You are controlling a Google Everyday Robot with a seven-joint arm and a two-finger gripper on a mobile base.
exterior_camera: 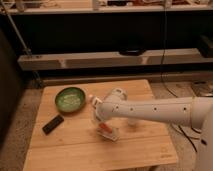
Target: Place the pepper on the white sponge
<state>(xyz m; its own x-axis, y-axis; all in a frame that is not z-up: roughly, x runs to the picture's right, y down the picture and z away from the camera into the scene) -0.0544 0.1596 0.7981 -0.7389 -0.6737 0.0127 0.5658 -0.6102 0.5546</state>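
Note:
The pepper [105, 128], small and orange-red, is at the tip of my gripper [103, 125] near the middle of the wooden table [75, 150]. The gripper is shut on the pepper and holds it low, right at the left edge of the white sponge [112, 134], a flat whitish pad lying on the table. The white arm [150, 110] reaches in from the right and hides part of the sponge's far side.
A green bowl [70, 98] sits at the table's back left. A black rectangular bar [53, 124] lies on the left. A white tube-shaped bottle [93, 100] pokes out behind the arm. Dark shelves [110, 60] run behind the table.

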